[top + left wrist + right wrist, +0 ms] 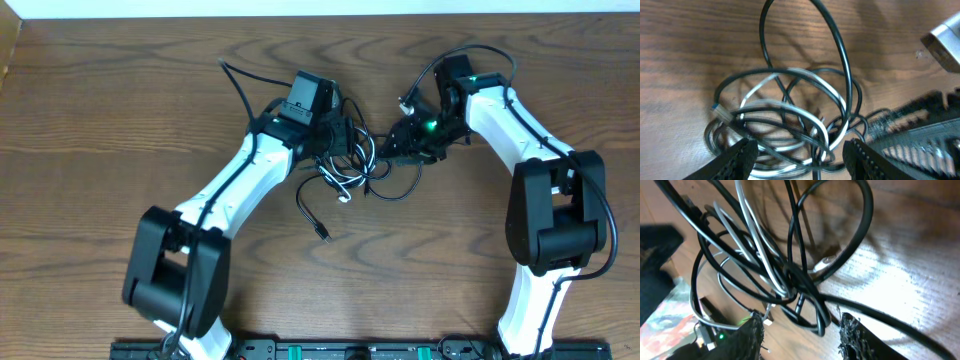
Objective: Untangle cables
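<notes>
Tangle sits around the middle of the table (100, 120), slightly toward the far edge. The black cord (840, 45) and white cord (757, 90) are looped through each other, with one black end trailing toward the near edge. Left gripper (800, 155) is partly open, fingers straddling the loops, nothing clamped. Right gripper (800, 327) is partly open too; strands run between its fingers, no grip visible.

counter (100, 100) is carrying one tangle near its middle | longer cord (303, 205) and shorter cord (338, 185) are lying looped over each other | left gripper (345, 148) is hanging at the tangle's left, right gripper (397, 145) at its right | longer cord's loose end is trailing toward the arm bases
</notes>
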Controlling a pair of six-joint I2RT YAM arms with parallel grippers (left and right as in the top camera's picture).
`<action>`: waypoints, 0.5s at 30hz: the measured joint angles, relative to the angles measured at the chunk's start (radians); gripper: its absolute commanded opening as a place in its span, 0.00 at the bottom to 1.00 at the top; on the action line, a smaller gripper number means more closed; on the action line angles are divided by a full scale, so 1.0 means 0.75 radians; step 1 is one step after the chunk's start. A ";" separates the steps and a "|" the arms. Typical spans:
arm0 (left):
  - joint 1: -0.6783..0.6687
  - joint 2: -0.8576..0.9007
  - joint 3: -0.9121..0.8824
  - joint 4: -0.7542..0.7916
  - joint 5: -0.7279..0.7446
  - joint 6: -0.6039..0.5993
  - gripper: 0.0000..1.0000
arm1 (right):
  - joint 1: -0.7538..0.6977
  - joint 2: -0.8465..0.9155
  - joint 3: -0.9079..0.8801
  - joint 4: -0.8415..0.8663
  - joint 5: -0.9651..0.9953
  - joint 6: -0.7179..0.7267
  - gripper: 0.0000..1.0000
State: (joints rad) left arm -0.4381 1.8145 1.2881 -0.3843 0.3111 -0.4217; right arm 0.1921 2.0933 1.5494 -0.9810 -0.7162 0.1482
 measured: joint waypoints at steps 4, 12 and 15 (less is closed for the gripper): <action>-0.008 0.083 0.000 0.061 0.000 -0.001 0.59 | 0.003 0.000 0.000 -0.056 0.013 -0.012 0.39; -0.055 0.195 0.000 0.135 0.001 -0.003 0.21 | 0.050 0.000 -0.001 -0.094 0.106 0.001 0.30; -0.071 0.216 0.000 0.137 0.002 -0.014 0.13 | 0.073 0.000 0.000 -0.092 0.131 0.006 0.29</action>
State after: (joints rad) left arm -0.4911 1.9762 1.2881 -0.2813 0.3122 -0.4320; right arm 0.2466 2.0933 1.5494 -1.0496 -0.6178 0.1528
